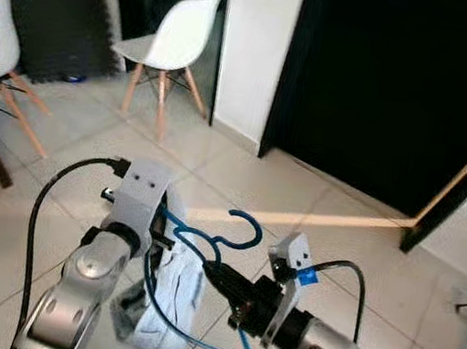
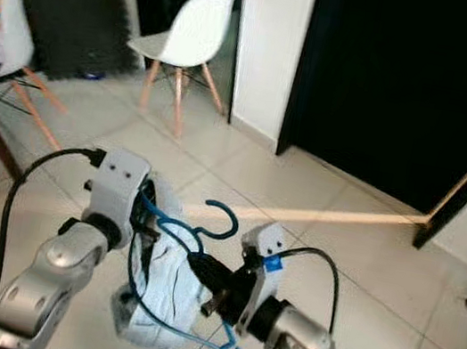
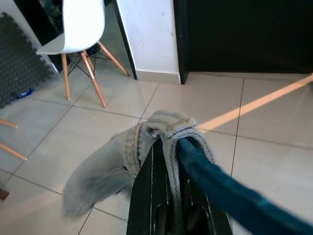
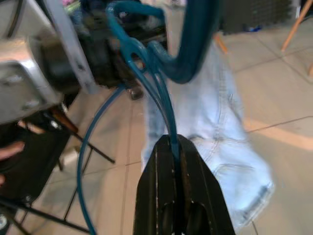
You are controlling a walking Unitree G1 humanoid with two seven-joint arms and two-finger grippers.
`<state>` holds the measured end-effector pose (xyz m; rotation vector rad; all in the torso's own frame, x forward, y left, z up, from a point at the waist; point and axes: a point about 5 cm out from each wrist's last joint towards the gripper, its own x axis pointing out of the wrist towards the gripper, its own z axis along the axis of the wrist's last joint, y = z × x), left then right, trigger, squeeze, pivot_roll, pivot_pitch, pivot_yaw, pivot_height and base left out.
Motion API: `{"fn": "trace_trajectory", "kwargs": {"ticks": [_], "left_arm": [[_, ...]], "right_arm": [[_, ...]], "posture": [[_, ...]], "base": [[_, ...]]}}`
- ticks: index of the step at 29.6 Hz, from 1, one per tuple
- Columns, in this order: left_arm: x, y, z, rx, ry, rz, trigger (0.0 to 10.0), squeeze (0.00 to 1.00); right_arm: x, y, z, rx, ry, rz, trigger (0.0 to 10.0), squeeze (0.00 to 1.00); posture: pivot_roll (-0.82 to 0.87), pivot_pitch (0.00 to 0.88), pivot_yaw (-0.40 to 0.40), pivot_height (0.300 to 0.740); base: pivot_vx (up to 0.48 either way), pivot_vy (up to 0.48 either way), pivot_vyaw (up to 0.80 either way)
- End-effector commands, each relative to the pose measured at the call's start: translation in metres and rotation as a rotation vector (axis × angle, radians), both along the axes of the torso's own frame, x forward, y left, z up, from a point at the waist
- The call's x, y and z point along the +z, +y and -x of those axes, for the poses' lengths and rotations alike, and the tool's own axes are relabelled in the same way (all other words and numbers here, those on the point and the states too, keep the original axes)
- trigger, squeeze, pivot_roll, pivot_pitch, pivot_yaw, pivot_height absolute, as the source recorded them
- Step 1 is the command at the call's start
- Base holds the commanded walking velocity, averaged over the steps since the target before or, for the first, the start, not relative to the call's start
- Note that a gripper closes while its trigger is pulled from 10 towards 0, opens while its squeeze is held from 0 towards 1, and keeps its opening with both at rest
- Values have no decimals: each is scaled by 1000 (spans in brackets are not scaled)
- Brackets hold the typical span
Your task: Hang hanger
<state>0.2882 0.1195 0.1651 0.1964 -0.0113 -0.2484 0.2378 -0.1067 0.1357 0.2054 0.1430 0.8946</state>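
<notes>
Hanger (image 1: pixel 212 252), blue and thin-wired, hangs in the air between both arms above the tiled floor (image 1: pixel 338 247), carrying a pale denim garment (image 1: pixel 171 295) that sags beneath it. The right gripper (image 4: pixel 172 147) has its fingers together, clamped on the hanger's wire below the hook. The left gripper (image 3: pixel 168 161) pinches hanger and bunched denim at the shoulder. The frame looks light but springy and probably slick; the cloth is soft and adds swinging weight. Holding near the hook's neck seems steadiest. No containers are in sight.
</notes>
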Motion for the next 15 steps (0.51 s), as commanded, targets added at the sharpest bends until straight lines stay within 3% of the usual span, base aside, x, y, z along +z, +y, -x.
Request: {"fn": "trace_trajectory", "kwargs": {"ticks": [1,11,12,15], "left_arm": [[-7,-7,4,-42,15,-8,10000,0],[3,16,-6,66,-42,-62,10000,0],[9,28,-9,132,-68,-78,10000,0],[11,33,-9,159,-79,-86,10000,0]], "right_arm": [[11,0,-5,-28,-47,-38,10000,0],[13,-10,-9,-43,-70,0,10000,0],[13,-20,-13,-70,-79,33,10000,0],[14,-25,-15,-85,-83,44,10000,0]], "posture": [[-28,103,-39,740],[-29,102,-41,740],[-28,102,-43,740],[-28,102,-43,740]], "base": [[0,0,769],[0,0,769],[0,0,763],[0,0,763]]}}
